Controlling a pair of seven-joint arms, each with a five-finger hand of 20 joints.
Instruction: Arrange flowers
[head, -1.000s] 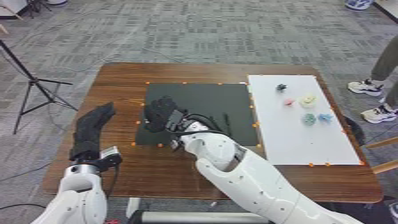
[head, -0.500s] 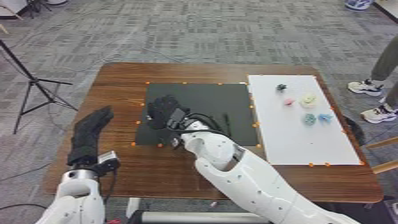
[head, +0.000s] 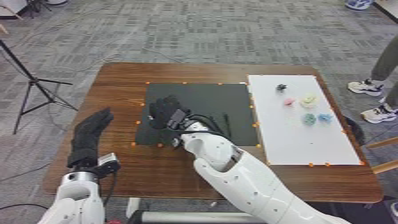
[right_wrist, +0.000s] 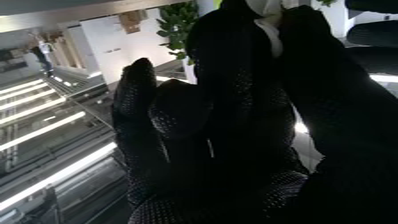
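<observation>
5 flowers (head: 308, 102) sit on the white sheet (head: 293, 145), R side of the brown table (head: 124, 90). R hand (head: 166, 107), fingers curled shut, is over the black mat (head: 213, 100). L hand (head: 89, 131), fingers straight & together, is nr the table's L edge. Tripod (head: 33, 79) on grey carpet (head: 240, 40); plant (right_wrist: 178, 27) & lights (right_wrist: 71, 170) in wrist view.

Head view: high, facing forward-down; right wrist view: close, facing along right hand (head: 166, 111), shared.
</observation>
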